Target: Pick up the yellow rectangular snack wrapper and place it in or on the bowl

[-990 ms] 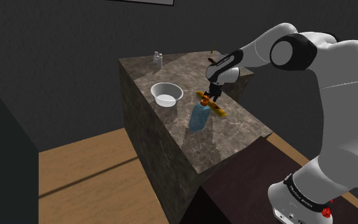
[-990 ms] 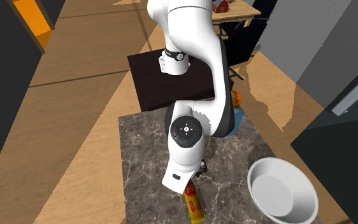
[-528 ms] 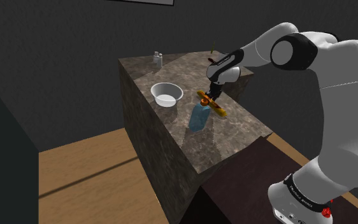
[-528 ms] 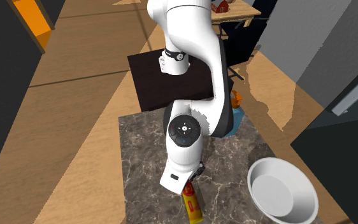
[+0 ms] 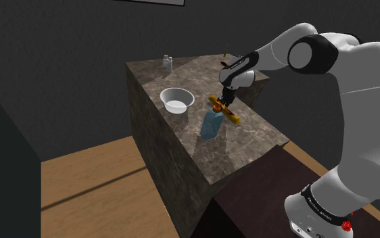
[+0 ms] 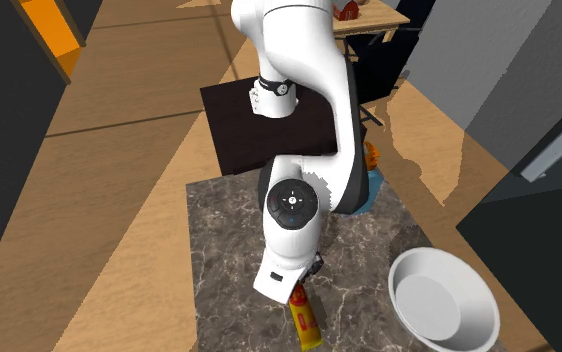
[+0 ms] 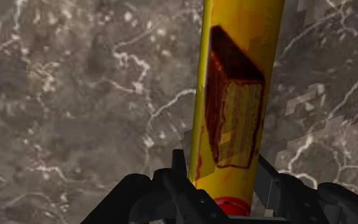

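The yellow snack wrapper [image 7: 238, 89], long and narrow with a brown wafer picture, lies along the marble counter [image 7: 76, 95] and runs straight out from between my fingers. My gripper [image 7: 225, 194] is shut on its near end, with a black finger [image 7: 179, 170] pressed to each long edge. In the shoulder view the gripper [image 5: 224, 100] points down onto the wrapper [image 5: 229, 113], to the right of the white bowl [image 5: 177, 100]. In the second exterior view the wrapper [image 6: 306, 322] sticks out under my wrist, left of the bowl [image 6: 443, 298].
A blue bottle [image 5: 212, 124] stands right in front of the wrapper, near the counter's front edge [image 5: 175, 145]. A small white bottle [image 5: 168, 63] sits at the counter's far corner. The dark stand top [image 6: 269, 125] lies in front of the counter, above wooden floor.
The fingers are still at the wrapper's edges. The arm and the wrapper have hardly shifted.
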Robot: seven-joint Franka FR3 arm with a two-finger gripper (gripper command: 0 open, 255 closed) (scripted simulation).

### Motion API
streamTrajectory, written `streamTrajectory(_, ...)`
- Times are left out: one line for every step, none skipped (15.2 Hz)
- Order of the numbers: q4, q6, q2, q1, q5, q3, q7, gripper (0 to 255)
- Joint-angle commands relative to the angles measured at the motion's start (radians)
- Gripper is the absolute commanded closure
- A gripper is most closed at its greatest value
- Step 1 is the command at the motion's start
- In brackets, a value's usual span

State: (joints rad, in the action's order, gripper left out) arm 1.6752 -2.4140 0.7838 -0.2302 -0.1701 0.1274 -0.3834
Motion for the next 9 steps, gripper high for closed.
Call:
streamTrajectory(0.006,0.015,-0.019,0.002,0.002,0.001,0.001,255)
streamTrajectory(0.009,0.023,-0.029,0.003,0.004,0.003,0.002,255)
streamTrajectory(0.011,0.031,-0.040,0.004,0.005,0.004,0.003,255)
streamTrajectory(0.014,0.038,-0.050,0.005,0.007,0.006,0.004,255)
streamTrajectory(0.016,0.046,-0.060,0.006,0.008,0.007,0.005,255)
streamTrajectory(0.018,0.054,-0.070,0.007,0.010,0.008,0.006,255)
streamTrajectory(0.020,0.062,-0.080,0.008,0.011,0.010,0.007,255)
streamTrajectory(0.022,0.070,-0.090,0.009,0.013,0.011,0.008,255)
streamTrajectory(0.023,0.079,-0.099,0.010,0.014,0.013,0.009,255)
